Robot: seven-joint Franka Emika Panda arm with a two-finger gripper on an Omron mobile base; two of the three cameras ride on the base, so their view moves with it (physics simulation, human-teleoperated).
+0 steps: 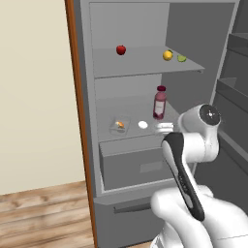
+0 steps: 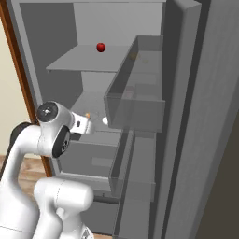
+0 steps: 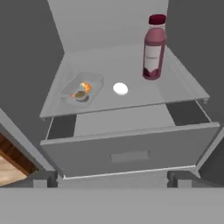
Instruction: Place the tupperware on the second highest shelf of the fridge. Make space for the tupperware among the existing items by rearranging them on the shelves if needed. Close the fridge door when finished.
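1. Clear plastic is seen on the tupperware (image 3: pixel 82 89): a small see-through box with orange food inside, resting flat on the lower shelf (image 3: pixel 131 98) of the open fridge (image 1: pixel 87 97).
2. From the gripper (image 3: pixel 112 177) the box lies ahead, slightly below and off to the left in the hand view; a move back and rightward, towards the door, is judged to be called for.
3. The box's long axis is seen running diagonally across the hand view, from near-left to far-right.
4. The gripper is held wide open, nothing gripped, well apart from the box, in front of the shelf edge above the drawer (image 3: pixel 131 148).
5. A small white round thing (image 3: pixel 120 89) is seen just right of the box; a dark pink bottle (image 3: pixel 153 48) stands upright further right and back.
6. On the upper shelf (image 1: pixel 145 65) a red apple (image 1: pixel 121 50), an orange-yellow fruit (image 1: pixel 167 55) and a green lime (image 1: pixel 181 58) are seen.
7. The fridge door (image 2: pixel 205 116) is left open to the right.
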